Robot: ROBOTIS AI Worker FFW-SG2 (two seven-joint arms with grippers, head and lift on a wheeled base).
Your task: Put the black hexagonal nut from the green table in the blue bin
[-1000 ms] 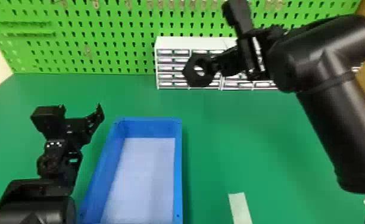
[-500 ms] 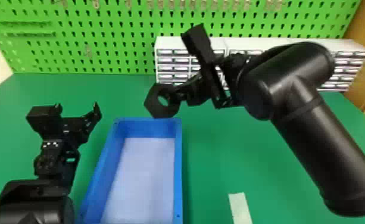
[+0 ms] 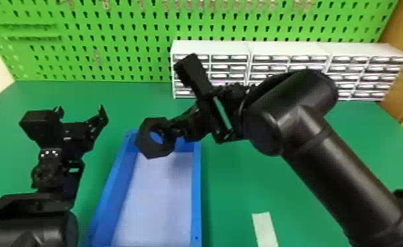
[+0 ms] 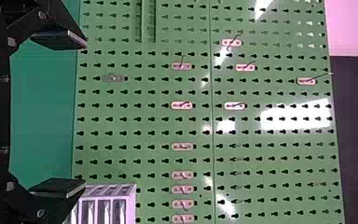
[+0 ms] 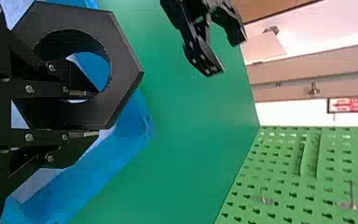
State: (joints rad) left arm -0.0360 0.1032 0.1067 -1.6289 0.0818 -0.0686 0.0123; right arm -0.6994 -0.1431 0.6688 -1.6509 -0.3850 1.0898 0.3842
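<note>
Head view shows the right gripper (image 3: 168, 130), nearly closed, pinching one side of the black hexagonal nut (image 3: 144, 131) above the blue bin (image 3: 196, 193)'s far end, where early release could land it on the rim.

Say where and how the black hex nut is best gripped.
I'd pinch the black hexagonal nut across its ring wall, coming in from the robot's right: one finger inside the hole, the other against an outer flat. The open hole admits a finger, and the flat should limit twisting. The right gripper holds it this way.
</note>
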